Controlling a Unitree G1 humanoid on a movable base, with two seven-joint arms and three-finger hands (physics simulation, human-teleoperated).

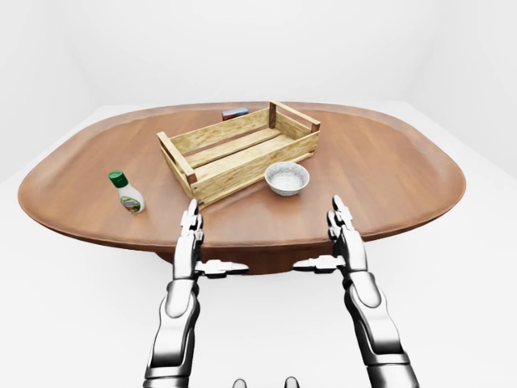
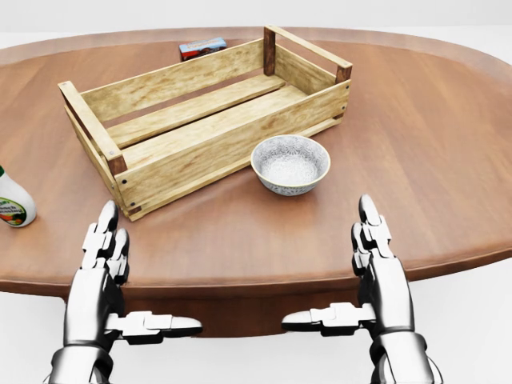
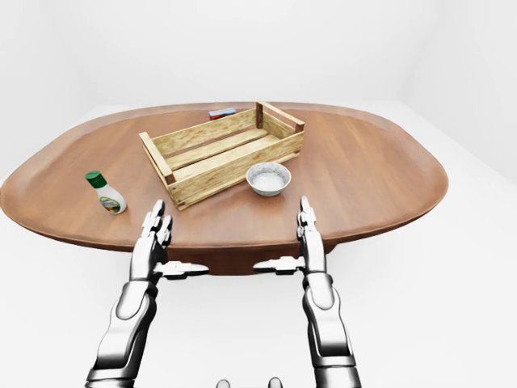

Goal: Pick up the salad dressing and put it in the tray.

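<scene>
The salad dressing (image 1: pixel 127 193), a small white bottle with a green cap, stands upright on the left part of the brown oval table (image 1: pixel 388 170). The tray (image 1: pixel 238 150) is a slatted wooden crate near the table's middle, with nothing in it. My left hand (image 1: pixel 191 229) hovers open at the table's near edge, right of the bottle and well apart from it. My right hand (image 1: pixel 340 222) is open too, at the same edge below the bowl. Both thumbs point inward. In the head view only the bottle's lower part (image 2: pixel 12 204) shows at the left border.
A grey-white patterned bowl (image 1: pixel 287 178) sits in front of the crate's long near side, toward its right end. A small blue and red box (image 1: pixel 234 114) lies behind the crate. White floor and walls surround the table.
</scene>
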